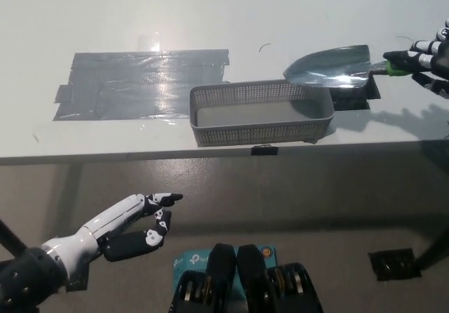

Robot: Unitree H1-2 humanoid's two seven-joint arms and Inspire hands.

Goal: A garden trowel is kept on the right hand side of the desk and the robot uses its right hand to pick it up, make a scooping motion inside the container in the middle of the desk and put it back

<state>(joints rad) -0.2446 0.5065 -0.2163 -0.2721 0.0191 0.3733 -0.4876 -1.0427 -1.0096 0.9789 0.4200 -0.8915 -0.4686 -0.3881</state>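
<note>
A: What is the surface like?
B: A white desk (63,11), shiny, with a grey-brown floor (337,208) under its near edge. The white left hand (133,227) rests low at the left, in front of the desk; it holds nothing, fingers loosely bent and apart.
A: And on the desk?
B: On the left is a wide patch of grey tape (140,81). In the middle stands the container (261,120), a grey perforated basket, long and shallow. Just beside it on the right is a patch of black tape (351,97).
A: Where is the garden trowel (330,66)?
B: Over the black tape, its tip at the container's far right corner. I cannot tell if it touches the rim. The blade is silver metal and reflects the light; the handle is green.
A: Who holds it?
B: The black right hand (431,57), at the right edge, fingers closed around the handle.
</note>
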